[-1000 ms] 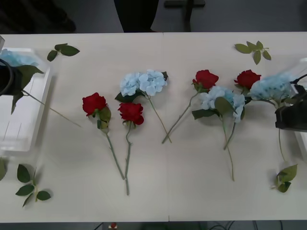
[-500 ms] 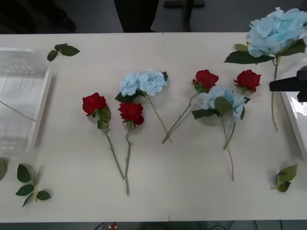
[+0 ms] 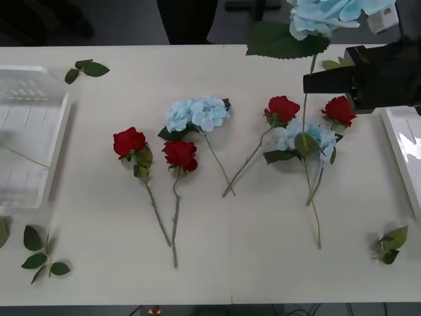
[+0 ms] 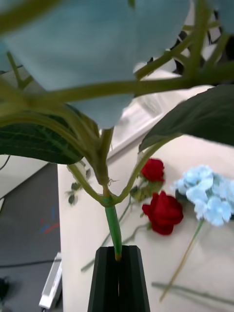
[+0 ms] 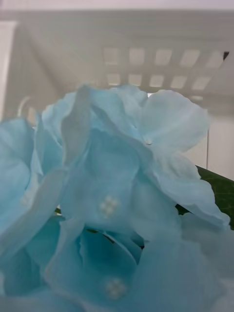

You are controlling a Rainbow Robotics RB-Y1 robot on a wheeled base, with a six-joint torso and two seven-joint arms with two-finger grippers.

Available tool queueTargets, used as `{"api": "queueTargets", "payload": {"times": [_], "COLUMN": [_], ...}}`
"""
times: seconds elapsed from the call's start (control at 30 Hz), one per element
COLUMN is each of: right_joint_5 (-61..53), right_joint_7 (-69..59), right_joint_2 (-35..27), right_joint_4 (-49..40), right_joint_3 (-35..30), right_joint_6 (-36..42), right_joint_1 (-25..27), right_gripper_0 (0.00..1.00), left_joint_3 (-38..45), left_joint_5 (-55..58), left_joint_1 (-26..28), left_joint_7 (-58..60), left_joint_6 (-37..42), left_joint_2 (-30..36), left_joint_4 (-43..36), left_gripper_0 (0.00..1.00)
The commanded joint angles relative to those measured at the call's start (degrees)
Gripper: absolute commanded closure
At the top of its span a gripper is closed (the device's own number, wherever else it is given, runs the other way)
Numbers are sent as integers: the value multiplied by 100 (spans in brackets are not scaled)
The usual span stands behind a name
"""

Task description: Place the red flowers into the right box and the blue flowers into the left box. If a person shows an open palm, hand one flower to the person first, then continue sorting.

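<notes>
Blue flowers: one point(image 3: 325, 13) hangs lifted over the table's far right, its stem pinched between the closed black fingers of the right gripper point(image 3: 309, 83). Another blue bloom point(image 5: 112, 204) is at the left box point(image 3: 56, 141); the left gripper's grip I cannot tell.

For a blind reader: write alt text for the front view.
The right gripper holds a blue flower by its stem above the table's far right. Four red roses and two blue flowers lie between the left box and the right box.
</notes>
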Motion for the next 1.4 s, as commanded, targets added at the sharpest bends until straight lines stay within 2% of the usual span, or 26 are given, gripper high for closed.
{"api": "queueTargets", "payload": {"times": [0.03,0.13,0.2,0.27,0.3,0.33,0.37,0.57,0.6,0.73,0.87,1.03,1.2,1.4], "right_joint_5": [-61,-35,27,141,158,202,202,211,211,413,413,387,387,387], "right_joint_7": [-378,-589,-738,-923,-984,-1107,-1186,-1397,-1520,-1801,-1916,-2232,-2232,-2232], "right_joint_2": [65,82,82,82,82,82,82,126,144,152,188,188,188,188], "right_joint_4": [-448,-624,-721,-826,-844,-888,-905,-923,-923,-923,-897,-879,-879,-879], "right_joint_3": [394,702,860,1018,1054,1133,1194,1528,1590,1818,1818,1836,1836,1836], "right_joint_6": [-568,-973,-1157,-1298,-1333,-1395,-1447,-1773,-1816,-1983,-1975,-1843,-1843,-1843], "right_joint_1": [-130,-182,-226,-262,-279,-297,-305,-446,-455,-587,-613,-622,-622,-622], "right_gripper_0": [100,100,100,100,100,100,100,100,100,100,100,100,100,100], "left_joint_3": [-37,-28,-28,-37,-37,-37,-46,95,174,481,490,253,121,-72], "left_joint_5": [196,345,424,556,591,644,661,723,740,995,1909,3597,4933,5478], "left_joint_1": [-112,-112,-112,-112,-112,-112,-103,-103,-95,-103,-103,-103,46,318], "left_joint_7": [-77,-130,-174,-227,-244,-279,-306,-394,-402,-411,-367,-692,-1668,-2696], "left_joint_6": [-144,-65,-21,-3,-3,-3,5,585,752,1570,1834,1596,1579,1579], "left_joint_2": [186,186,186,186,186,186,186,186,186,195,151,-42,-640,-1431], "left_joint_4": [29,29,29,29,20,12,-6,-445,-560,-1333,-2019,-2063,-2071,-2309], "left_gripper_0": [100,100,93,70,64,44,37,2,0,0,0,0,0,0]}}
